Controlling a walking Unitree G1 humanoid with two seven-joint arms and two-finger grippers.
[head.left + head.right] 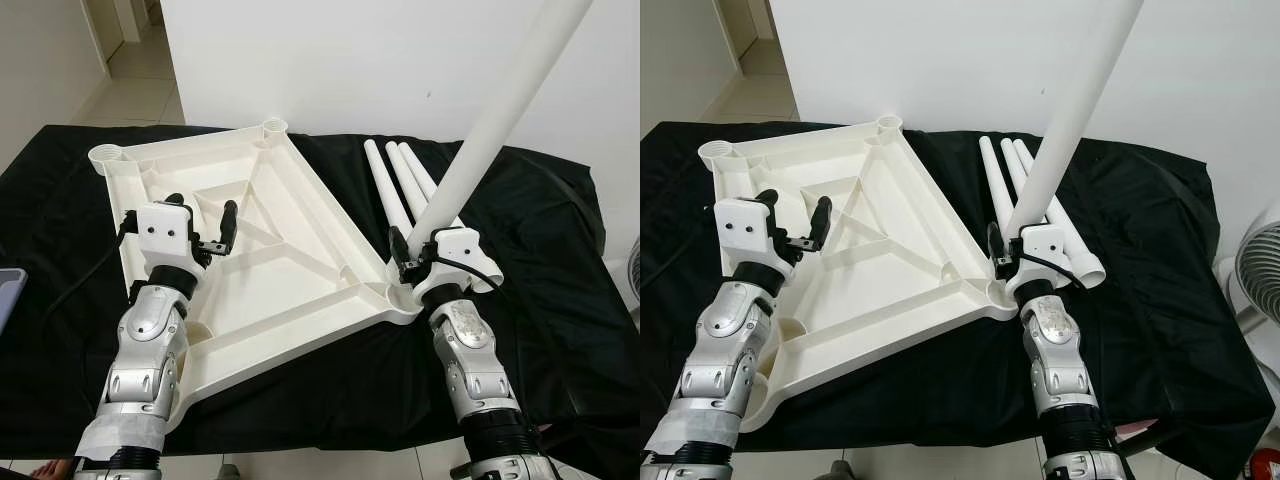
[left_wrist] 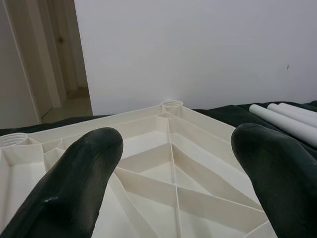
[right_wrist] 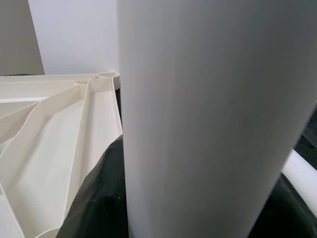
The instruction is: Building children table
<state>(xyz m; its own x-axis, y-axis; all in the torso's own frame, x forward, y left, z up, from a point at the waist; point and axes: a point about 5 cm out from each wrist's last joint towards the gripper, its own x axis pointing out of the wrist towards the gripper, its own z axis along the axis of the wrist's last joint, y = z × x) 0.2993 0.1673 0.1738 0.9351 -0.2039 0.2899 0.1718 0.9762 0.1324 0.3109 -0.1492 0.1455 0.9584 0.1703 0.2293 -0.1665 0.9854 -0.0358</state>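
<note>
We have a black cloth (image 1: 300,390) spread over the work surface, and on it the white tabletop (image 1: 290,270) lies upside down, its ribbed underside facing up and a round socket at each corner. Standing tilted at the corner nearest our right arm is one long white leg (image 1: 490,130), its lower end at the corner socket (image 1: 398,296); three spare legs (image 1: 405,180) lie side by side on the cloth just beyond. Our right gripper (image 1: 412,262) pinches the raised leg low down, close to the socket, while our left gripper (image 1: 205,235) hovers over the ribbed underside with its fingers (image 2: 81,173) spread and nothing between them. The step in hand looks like seating this leg (whether it has entered the socket we cannot tell). To do it well, we should bring the leg upright so it lines up with the socket's axis, then press or twist straight down, and lower the left gripper onto the tabletop to stop it sliding on the cloth.
</note>
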